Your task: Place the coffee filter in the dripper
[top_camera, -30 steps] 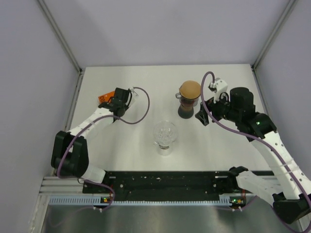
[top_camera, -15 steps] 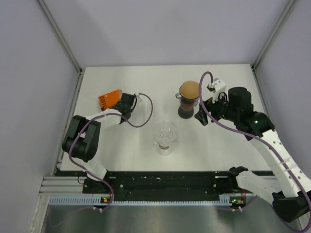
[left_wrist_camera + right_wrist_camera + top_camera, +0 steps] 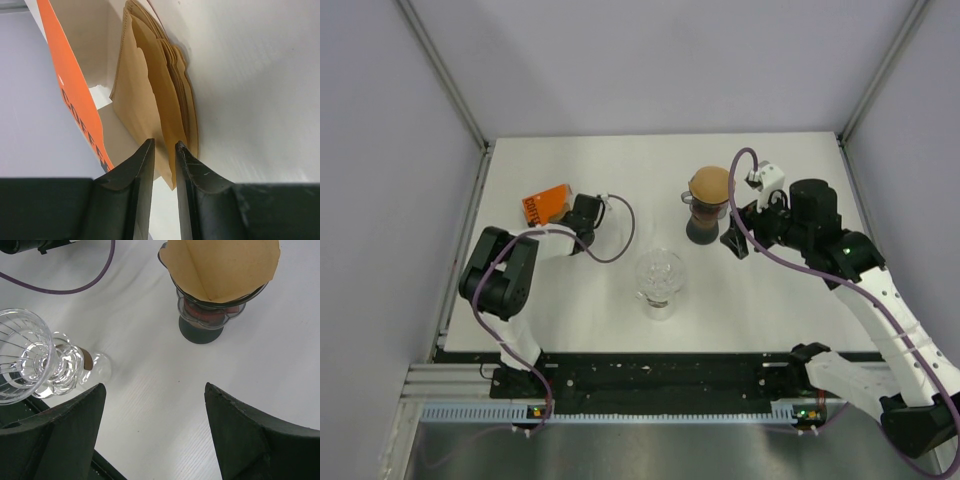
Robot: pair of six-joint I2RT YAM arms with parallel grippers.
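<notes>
A stack of brown paper coffee filters (image 3: 145, 90) sticks out of an orange box (image 3: 546, 203) lying at the table's back left. My left gripper (image 3: 582, 212) is at the box mouth. In the left wrist view its jaws (image 3: 165, 146) stand a narrow gap apart, open, with one filter's corner between them. The clear glass dripper (image 3: 660, 275) stands mid-table and holds no filter. My right gripper (image 3: 155, 387) hovers wide open over bare table, right of the glass dripper (image 3: 25, 360).
A dark dripper on a dark base (image 3: 708, 215) stands at the back centre with a brown filter (image 3: 220, 270) seated in it, just left of my right gripper (image 3: 738, 240). The orange box's flap (image 3: 75, 100) lies left of the filters.
The left arm folded in and its gripper shifted slightly right at the box mouth, jaws narrowing around a filter's corner. The right arm has not moved.
</notes>
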